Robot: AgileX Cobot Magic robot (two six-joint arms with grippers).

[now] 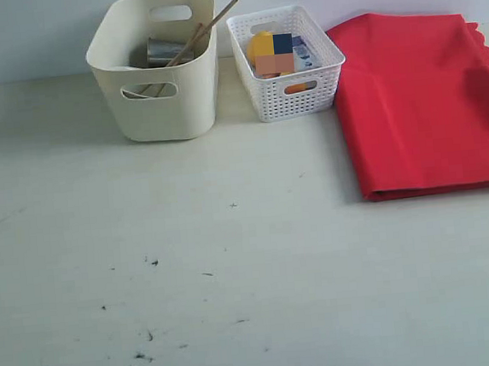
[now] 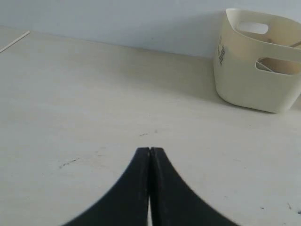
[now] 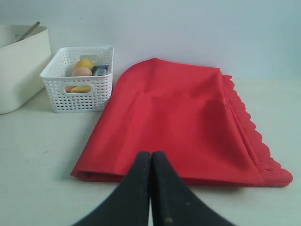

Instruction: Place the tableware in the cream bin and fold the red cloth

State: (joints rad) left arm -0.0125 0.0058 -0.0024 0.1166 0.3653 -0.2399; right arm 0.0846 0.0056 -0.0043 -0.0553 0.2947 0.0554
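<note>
Tableware binned, cloth folded; both claws pinched tight, empty.

Tall cream smooth-walled plastic bin [image 1: 159, 105] holds a steel cup [image 1: 164, 49] and wooden chopsticks [image 1: 213, 21] that slant out over its rim; the rest is hidden. White lattice basket [image 1: 292, 93] just beside it. Large red scalloped cloth [image 1: 426, 103] lies folded flat beside the basket. Left gripper [image 2: 149, 150] over bare pale table [image 1: 236, 278]; right gripper [image 3: 151, 154] near the cloth's edge.
</note>
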